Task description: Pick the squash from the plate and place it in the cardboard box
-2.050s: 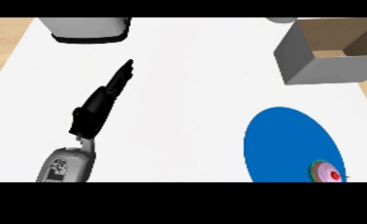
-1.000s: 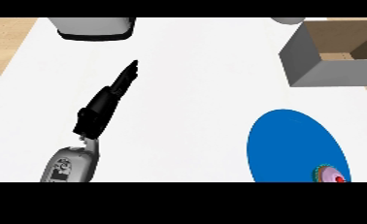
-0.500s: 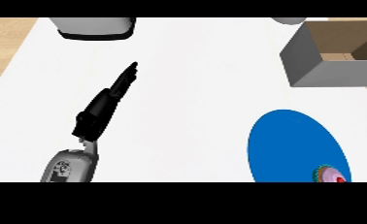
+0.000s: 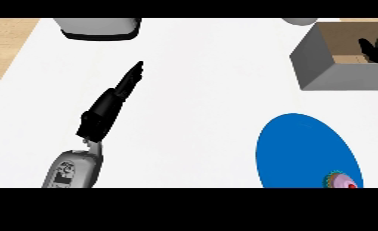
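Blue plate point(image 4: 295, 150), grey box point(image 4: 325, 70) w/ brown inside, black left robot hand point(image 4: 111, 105), white counter point(image 4: 214, 85)

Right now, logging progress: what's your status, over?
Left hand open, idle at left. Right hand partly seen at cardboard box, grip unclear. No squash visible on blue plate; only a small pink item at its rim.

The whole scene has slid slightly rightward. The cardboard box point(image 4: 336, 60) now sits cut by the right edge, with black fingers point(image 4: 367, 49) newly showing inside it. The blue plate point(image 4: 306, 150) has shifted right and down a little.
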